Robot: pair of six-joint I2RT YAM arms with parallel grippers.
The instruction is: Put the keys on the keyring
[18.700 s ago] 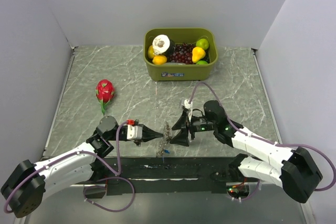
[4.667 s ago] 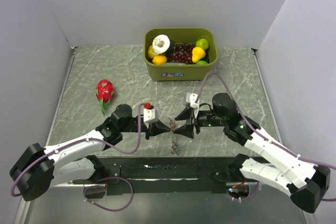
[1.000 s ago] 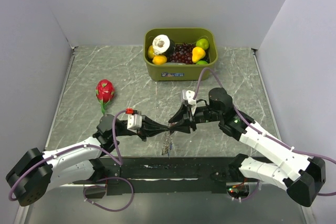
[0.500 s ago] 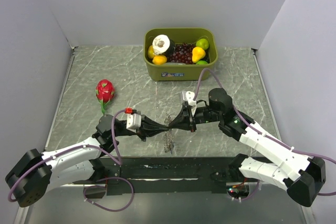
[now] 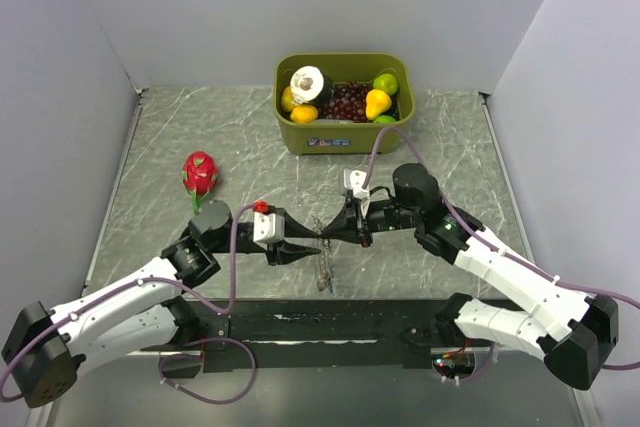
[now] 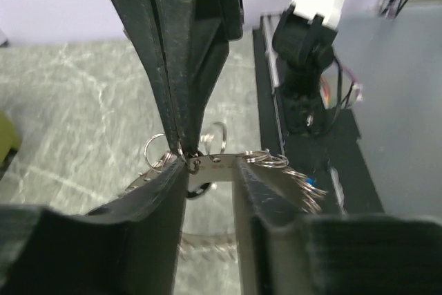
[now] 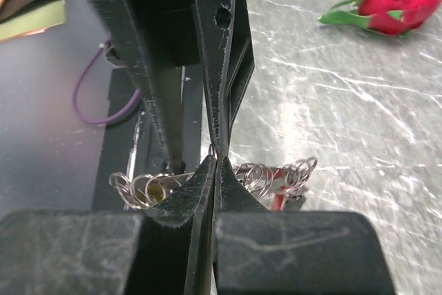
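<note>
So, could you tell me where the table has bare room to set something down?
Bare table lies left of the bin, behind the dragon fruit, and right of the bin, beyond the right arm. The near centre is crowded: the left gripper and right gripper meet at the keyring.

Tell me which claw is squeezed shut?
The right claw: it is pinched tight on the keyring. The left claw has a gap in the middle.
</note>
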